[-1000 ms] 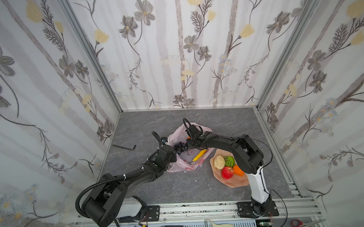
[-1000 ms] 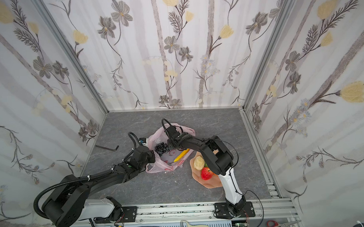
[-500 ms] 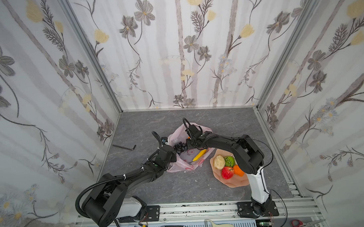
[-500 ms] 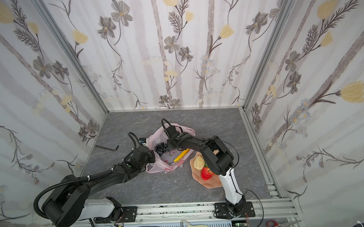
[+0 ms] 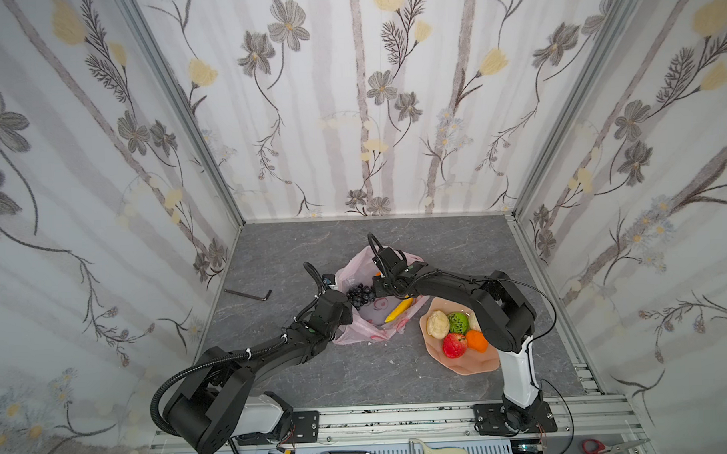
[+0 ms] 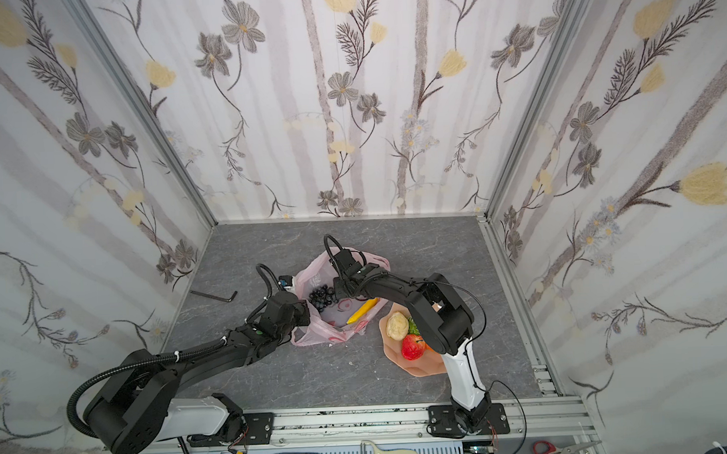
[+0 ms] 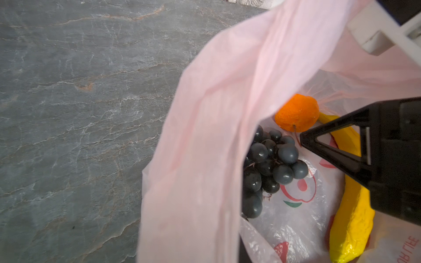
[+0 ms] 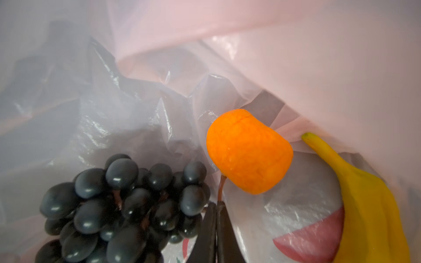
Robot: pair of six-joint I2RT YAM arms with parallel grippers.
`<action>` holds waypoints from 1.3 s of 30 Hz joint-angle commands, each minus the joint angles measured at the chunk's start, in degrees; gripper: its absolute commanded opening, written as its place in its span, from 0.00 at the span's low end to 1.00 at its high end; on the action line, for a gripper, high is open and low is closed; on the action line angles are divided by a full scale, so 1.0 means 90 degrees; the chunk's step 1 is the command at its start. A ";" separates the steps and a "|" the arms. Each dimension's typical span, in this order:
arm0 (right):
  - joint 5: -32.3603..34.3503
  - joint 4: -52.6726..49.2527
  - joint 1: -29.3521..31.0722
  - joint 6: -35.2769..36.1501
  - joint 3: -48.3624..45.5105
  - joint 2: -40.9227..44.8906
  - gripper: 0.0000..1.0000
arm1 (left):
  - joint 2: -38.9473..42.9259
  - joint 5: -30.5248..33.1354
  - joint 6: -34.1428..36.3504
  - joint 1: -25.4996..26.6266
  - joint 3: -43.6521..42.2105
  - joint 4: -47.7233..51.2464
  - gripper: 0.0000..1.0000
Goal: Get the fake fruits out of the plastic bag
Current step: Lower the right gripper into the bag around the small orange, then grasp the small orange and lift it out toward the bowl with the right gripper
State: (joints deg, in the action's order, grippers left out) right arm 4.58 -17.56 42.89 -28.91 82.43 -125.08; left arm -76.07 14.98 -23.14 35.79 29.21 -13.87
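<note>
Your right pincer (image 8: 215, 218) is deep inside the plastic bag (image 5: 357, 336), its jaws pressed together on a thin brown stem (image 8: 221, 189); that stem runs up to the underside of an orange (image 8: 248, 152), though I cannot tell whether it belongs to the orange or to the grape bunch (image 8: 127, 205) just beside it; a banana (image 8: 369, 200) lies on the orange's other side, against the bag's wall; all three are inside the bag. Your left pincer (image 5: 345, 311) sits at the bag's left rim with pink film drawn up past its camera; its jaws are hidden, so I cannot tell whether they grip. The bag lies near the middle of the desk (image 5: 358, 373); just beside it, toward the desk's front right corner, a peach dish (image 5: 470, 363) carries a beige lumpy fruit (image 5: 436, 323), a bumpy green fruit (image 5: 458, 322), a red apple (image 5: 454, 344) and a second orange (image 5: 477, 341); a hex key (image 5: 247, 293) lies near the desk's left edge.
</note>
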 commanded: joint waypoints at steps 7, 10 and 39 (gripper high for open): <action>0.0058 0.0223 -0.0030 -0.0018 -0.0011 -0.0078 0.14 | 0.0083 0.0128 0.0019 -0.0002 0.0005 -0.0139 0.14; 0.0100 0.0224 -0.0028 -0.0054 0.0024 -0.0189 0.17 | 0.0132 0.0145 0.0022 -0.0001 -0.0016 -0.0139 0.15; 0.0048 0.0202 -0.0020 -0.0006 0.0029 0.0090 0.01 | 0.0095 0.0165 0.0029 0.0002 0.0006 -0.0119 0.15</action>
State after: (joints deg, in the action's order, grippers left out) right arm 4.86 -17.78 42.63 -29.06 83.53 -125.91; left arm -75.26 15.38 -23.09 35.83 29.21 -13.87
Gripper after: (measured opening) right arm 0.051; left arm 0.147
